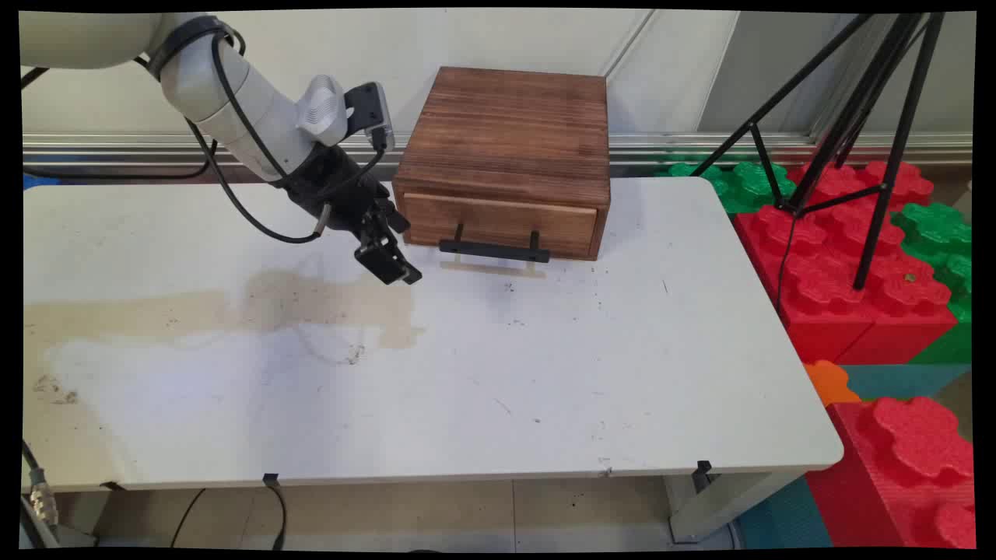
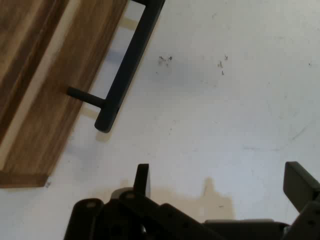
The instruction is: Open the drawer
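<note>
Stained white tabletop point(image 1: 482, 373) up front, brownish arm shadow on its left half. Farther back, black tool point(image 1: 389, 260) hovering low over it, fingers point(image 2: 142, 181) spread apart, gripping nothing. Just beside it, to the right, black handle point(image 1: 494, 249) on the drawer front. At the far edge, against the wall, wooden drawer box point(image 1: 506, 155), drawer closed.

Brown wooden drawer box point(image 1: 506, 148) at the table's far edge, drawer shut, black handle point(image 1: 494, 249) forward
</note>
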